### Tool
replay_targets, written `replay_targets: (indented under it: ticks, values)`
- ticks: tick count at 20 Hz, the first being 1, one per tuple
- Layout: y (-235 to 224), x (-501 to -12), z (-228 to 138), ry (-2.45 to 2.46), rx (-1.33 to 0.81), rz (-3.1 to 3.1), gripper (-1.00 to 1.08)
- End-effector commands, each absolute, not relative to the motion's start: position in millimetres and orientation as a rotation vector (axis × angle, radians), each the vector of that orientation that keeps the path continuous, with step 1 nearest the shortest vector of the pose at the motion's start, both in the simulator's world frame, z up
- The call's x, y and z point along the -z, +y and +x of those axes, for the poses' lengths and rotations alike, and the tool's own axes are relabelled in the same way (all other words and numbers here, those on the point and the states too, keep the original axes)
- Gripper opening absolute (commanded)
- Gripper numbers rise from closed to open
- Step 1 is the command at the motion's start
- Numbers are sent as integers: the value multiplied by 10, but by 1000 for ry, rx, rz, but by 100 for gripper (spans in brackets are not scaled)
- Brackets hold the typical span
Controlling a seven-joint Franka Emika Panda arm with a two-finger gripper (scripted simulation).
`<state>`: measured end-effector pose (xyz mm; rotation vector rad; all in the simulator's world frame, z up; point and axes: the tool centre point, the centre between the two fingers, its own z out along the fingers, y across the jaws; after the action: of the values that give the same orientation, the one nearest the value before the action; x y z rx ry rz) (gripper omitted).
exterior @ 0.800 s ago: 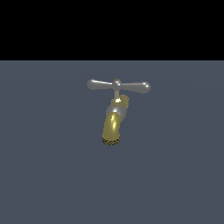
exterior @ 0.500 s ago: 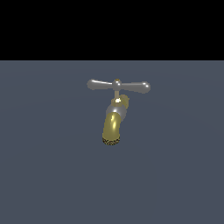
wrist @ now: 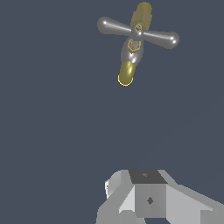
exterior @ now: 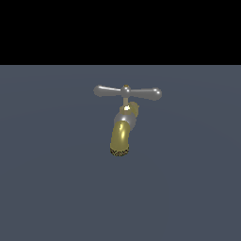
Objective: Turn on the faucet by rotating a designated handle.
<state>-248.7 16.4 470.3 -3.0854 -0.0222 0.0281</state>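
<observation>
The faucet (exterior: pixel 121 134) stands alone on a plain slate-grey surface (exterior: pixel 47 188), and everything else is placed here against it. Its short curved spout (exterior: pixel 120 137) is brass-gold and bends down toward the camera in the exterior view, ending in a dark speckled mouth (exterior: pixel 119 152). A silver collar (exterior: pixel 126 115) rings the top of the spout.

Above the collar, a thin stem rises to the handle (exterior: pixel 127 92), a shiny silver-grey crossbar with 2 rounded, bulbous arms and a small gold knob (exterior: pixel 126 87) at the centre. In the exterior view the crossbar lies nearly level across the top of the faucet, 1 arm reaching toward the exterior view's left and the other, thicker-looking arm toward the exterior view's right.

In the wrist view the same faucet (wrist: pixel 132 48) is seen from above, with the handle (wrist: pixel 138 32) crossing over the gold body and the spout tip showing beyond the collar.

The robot's gripper (wrist: pixel 148 201) appears only in the wrist view, as a pale grey blocky housing, well apart from the faucet and touching nothing. The fingertips are cut off by the picture's edge, so whether the jaws are spread or pressed together cannot be told. No part of the arm shows in the exterior view.
</observation>
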Motion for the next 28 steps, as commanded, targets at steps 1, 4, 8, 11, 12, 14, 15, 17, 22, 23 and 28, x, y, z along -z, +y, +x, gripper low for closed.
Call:
replay_targets:
  ticks: [1,4,8,11,12,14,15,17,22,23,28]
  values:
    - [167,-4700,-2462,-7,-30,-3082,-100]
    - [178,-4692,-2400,29,-33,-3072,-100]
    - [195,-4675,-2277,104,-41,-3052,-100]
    - [213,-4652,-2151,181,-51,-3031,-100]
    - [220,-4642,-2103,211,-55,-3023,-100]
    - [235,-4617,-1997,276,-65,-3005,-100]
    - [243,-4602,-1939,311,-71,-2995,-100]
    - [260,-4566,-1815,388,-83,-2973,-100]
    - [301,-4450,-1503,582,-117,-2916,-100]
    - [309,-4423,-1441,622,-124,-2903,-100]
    - [349,-4269,-1132,820,-158,-2840,-100]
